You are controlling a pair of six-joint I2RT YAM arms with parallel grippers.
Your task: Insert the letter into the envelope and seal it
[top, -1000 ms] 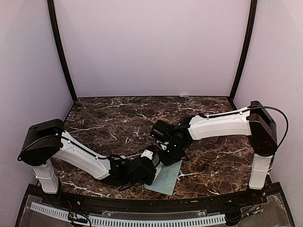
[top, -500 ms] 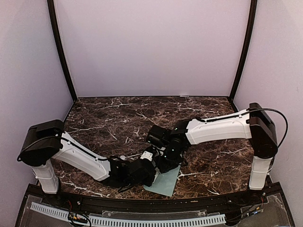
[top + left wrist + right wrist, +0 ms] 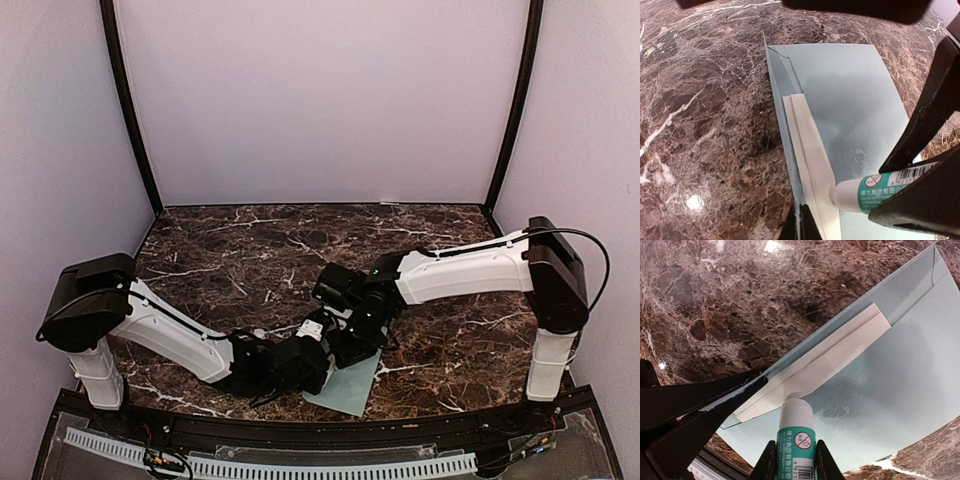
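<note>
Grips glue stick (image 3: 796, 432) in right gripper (image 3: 795, 456), tip down on envelope (image 3: 850, 100) against protruding letter (image 3: 810, 150), at table's (image 3: 250, 250) near edge; left gripper (image 3: 800, 225) clenched at envelope's edge. Risks gluing letter if tip strays, or dragging envelope.

envelope (image 3: 850, 100): flat on table (image 3: 705, 100) | glue stick (image 3: 875, 192): tip at letter (image 3: 810, 160) edge

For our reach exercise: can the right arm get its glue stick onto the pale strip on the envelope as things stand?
Likely yes: the glue stick tip sits at the strip, nothing between them.
</note>
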